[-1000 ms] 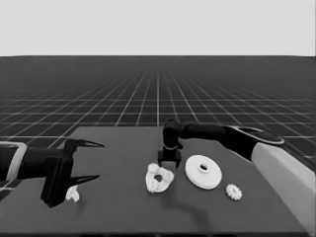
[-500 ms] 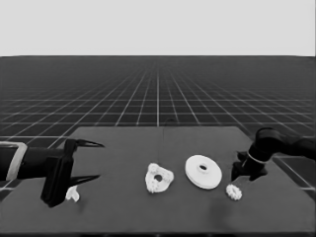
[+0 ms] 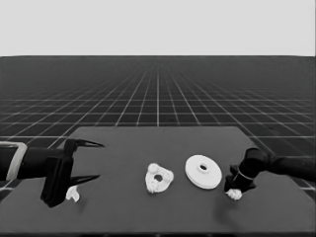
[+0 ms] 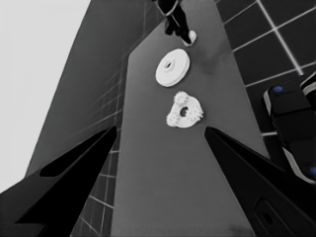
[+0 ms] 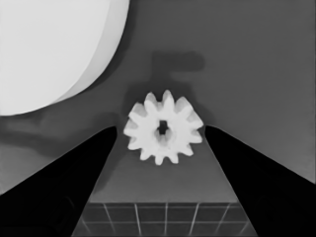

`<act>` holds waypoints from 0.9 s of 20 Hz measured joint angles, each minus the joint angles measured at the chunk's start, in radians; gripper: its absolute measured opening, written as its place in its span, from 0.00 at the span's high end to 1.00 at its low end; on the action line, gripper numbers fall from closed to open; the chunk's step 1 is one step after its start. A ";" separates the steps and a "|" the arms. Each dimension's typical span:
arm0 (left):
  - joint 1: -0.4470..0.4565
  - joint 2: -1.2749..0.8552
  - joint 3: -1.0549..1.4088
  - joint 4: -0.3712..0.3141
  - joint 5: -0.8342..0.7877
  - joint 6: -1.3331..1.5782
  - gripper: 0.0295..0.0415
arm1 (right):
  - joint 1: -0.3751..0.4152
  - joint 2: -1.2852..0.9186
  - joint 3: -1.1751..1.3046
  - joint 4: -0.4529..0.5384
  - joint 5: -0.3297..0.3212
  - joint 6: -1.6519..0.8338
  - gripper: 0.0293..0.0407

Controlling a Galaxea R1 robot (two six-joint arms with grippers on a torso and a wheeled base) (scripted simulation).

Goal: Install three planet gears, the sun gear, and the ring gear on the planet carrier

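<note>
We see the right gripper (image 5: 160, 131) lowered over a small toothed gear (image 5: 163, 127), which lies on the table (image 3: 123, 207) between its wide-spread jaws, untouched. The larger round part (image 3: 203, 171) sits just beside them. The smaller round part (image 3: 158, 178) carries three gears. The left gripper (image 3: 94, 160) waits, jaws wide.

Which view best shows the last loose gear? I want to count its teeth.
The right wrist view: the gear lies between the open right gripper fingers, teeth distinct. The head view shows a small blob under the gripper; the left wrist view, a speck.
</note>
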 joint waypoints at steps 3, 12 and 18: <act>0.000 0.000 0.000 0.000 0.000 0.000 0.25 | 0.000 0.000 -0.001 -0.001 0.001 0.000 0.86; 0.000 0.000 0.000 0.000 0.000 0.000 0.25 | 0.141 -0.056 0.103 0.106 -0.101 0.019 0.86; 0.000 0.000 0.000 0.000 0.000 0.000 0.25 | 0.229 -0.070 0.125 0.174 -0.152 0.020 0.86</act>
